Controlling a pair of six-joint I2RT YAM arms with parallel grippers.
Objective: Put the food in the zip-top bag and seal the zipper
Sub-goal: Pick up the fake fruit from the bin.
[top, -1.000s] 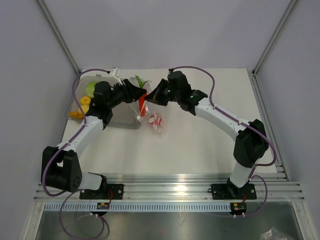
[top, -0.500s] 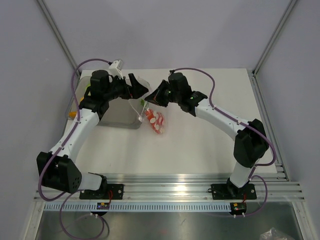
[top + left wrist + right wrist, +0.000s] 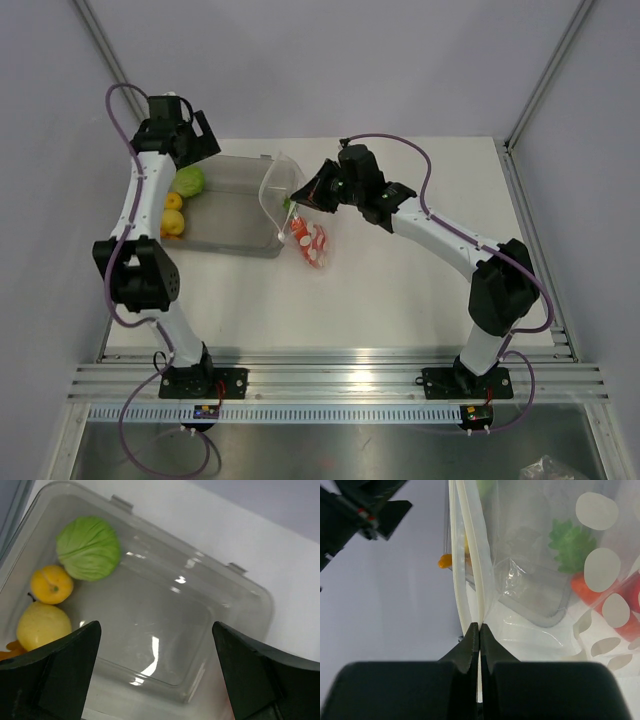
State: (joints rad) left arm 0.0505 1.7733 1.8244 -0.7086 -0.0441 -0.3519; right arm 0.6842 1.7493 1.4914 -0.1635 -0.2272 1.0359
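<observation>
The right claw (image 3: 479, 630) was pressed together on the pale zipper (image 3: 469, 555), pinching the strip at one point; beyond the pinch the two halves of the strip ran apart, so the mouth stood open there. The zip-top bag (image 3: 283, 188) hung from that grip just beside the right end of the grey translucent bin (image 3: 235, 205), its upper part raised and its lower part resting on the white bench (image 3: 400, 290). Inside the bag, seen through the clear dotted plastic, lay an orange carrot (image 3: 584, 587) with a green leafy top, and next to it a red piece (image 3: 631, 611). The left claw (image 3: 155, 630) was spread wide with nothing between its fingers, hovering over the bin near the far left corner of the bench, well apart from the bag. At the left end of the bin sat a green leafy ball (image 3: 89, 547), touching a small yellow fruit (image 3: 51, 584), with a larger yellow fruit (image 3: 42, 626) just beside that. An orange piece (image 3: 7, 648) showed at the edge of the left wrist view, too cut off to identify.
</observation>
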